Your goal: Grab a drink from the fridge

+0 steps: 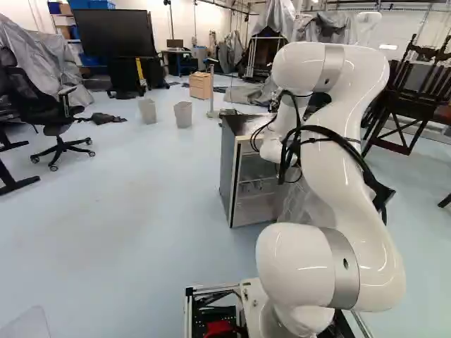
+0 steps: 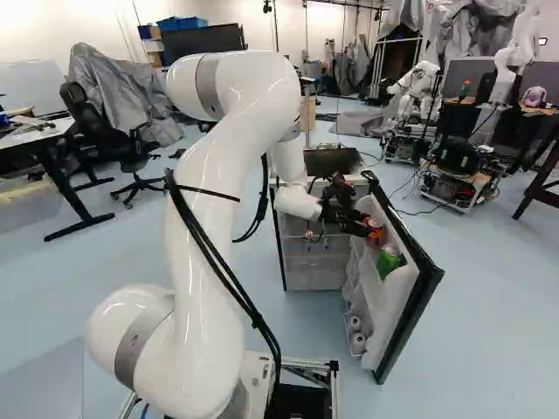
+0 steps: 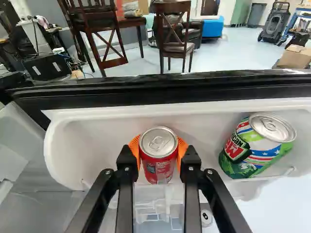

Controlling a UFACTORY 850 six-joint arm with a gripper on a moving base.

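A: Gripper [image 2: 367, 229] state?
B: Clamped on the red can [image 3: 158, 160]. Orange pads [image 3: 135, 148] touch it from both sides.
A: Where's the can?
B: Upright in the upper door shelf [image 3: 87, 141], bottom hidden. Fridge [image 1: 227, 172] door [image 2: 409, 305] is open.
A: Anything else in that shelf?
B: Green can [image 3: 257, 145], tilted, apart from the red one. Top shows.
A: Outside?
B: Two wooden chairs [image 3: 175, 46] [image 3: 99, 36] beyond the door, in wrist view.A: Gripper [image 2: 367, 229] state?
B: Clamped on the red can [image 3: 158, 160]. Orange pads [image 3: 135, 148] touch it from both sides.
A: Where's the can?
B: Upright in the upper door shelf [image 3: 87, 141], bottom hidden. Fridge [image 1: 227, 172] is open, door [image 2: 409, 305] swung out.
A: Anything else in that shelf?
B: Green can [image 3: 257, 145], tilted, apart from the red one.
A: Past the door?
B: Wooden chairs [image 3: 175, 46] on the floor [image 3: 233, 53], wrist view.
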